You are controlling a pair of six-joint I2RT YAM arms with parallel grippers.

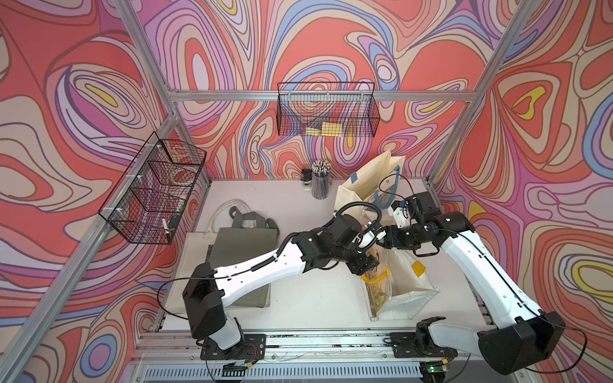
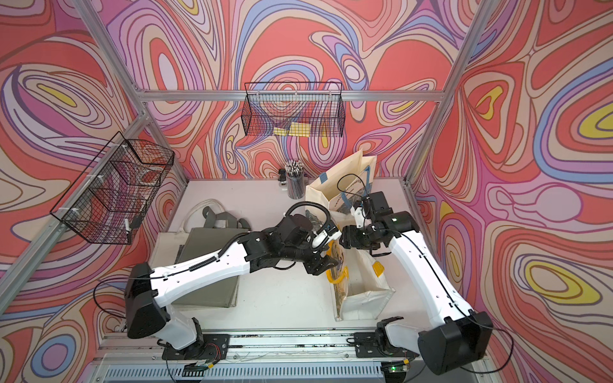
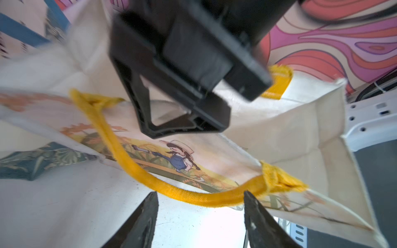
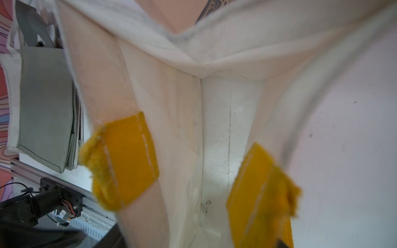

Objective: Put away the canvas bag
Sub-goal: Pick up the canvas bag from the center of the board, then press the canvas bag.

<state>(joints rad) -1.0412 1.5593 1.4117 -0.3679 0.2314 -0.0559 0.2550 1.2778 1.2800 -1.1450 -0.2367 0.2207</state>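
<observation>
The left end effector [image 3: 200, 192] is spread. The yellow handle [image 3: 120, 150] of the canvas bag [image 1: 408, 291] crosses the gap right at its fingertips and is not pinched. The right end effector [image 1: 381, 243] sits at the bag's mouth, and its wrist view looks down the inside. Its fingers are spread.

The bag stands upright at the right of the tabletop [image 1: 315, 298]. It is in front of a tall cream bag with blue handles [image 1: 365, 175] and well apart from the grey bag [image 1: 242, 252] lying flat on the left.

The step looks like taking the handle. I would push the left fingers further past the strap before closing, so it seats deep rather than at the tips.
</observation>
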